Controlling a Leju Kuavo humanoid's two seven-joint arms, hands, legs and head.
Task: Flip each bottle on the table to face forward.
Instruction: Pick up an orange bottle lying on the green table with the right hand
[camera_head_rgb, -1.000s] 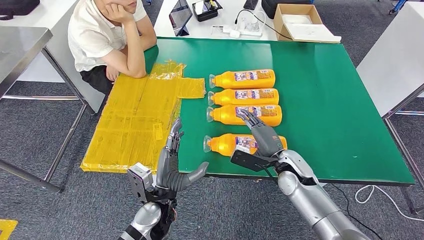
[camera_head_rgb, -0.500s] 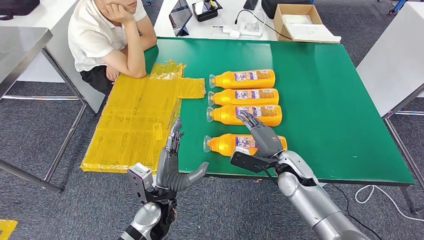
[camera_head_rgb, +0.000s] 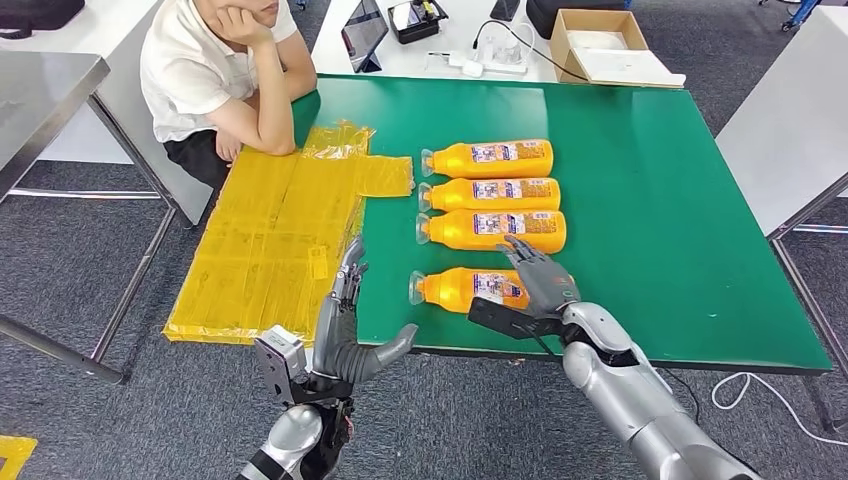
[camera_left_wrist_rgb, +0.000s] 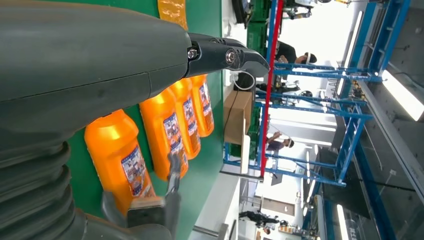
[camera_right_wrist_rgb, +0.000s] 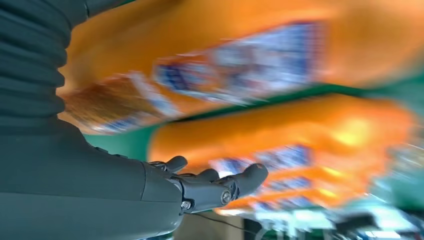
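Right robot hand (camera_head_rgb: 540, 282) we see moving, fingers spread, over nearest orange plastic bottle (camera_head_rgb: 465, 288) lying on green counter (camera_head_rgb: 650, 220), grasping nothing; left robot hand (camera_head_rgb: 345, 325) released, fingers apart.

bottles (camera_right_wrist_rgb: 280, 75) blurred — nearest bottle (camera_head_rgb: 455, 288) partly hidden

- Four orange bottles (camera_head_rgb: 486, 157) (camera_head_rgb: 488, 193) (camera_head_rgb: 490, 230) (camera_head_rgb: 462, 288) on green table (camera_head_rgb: 650, 200).
- One yellow sheet (camera_head_rgb: 270, 240).
- One cardboard box (camera_head_rgb: 600, 45).
- One person (camera_head_rgb: 215, 70) seated.
- Two robot hands (camera_head_rgb: 345, 320) (camera_head_rgb: 540, 280).
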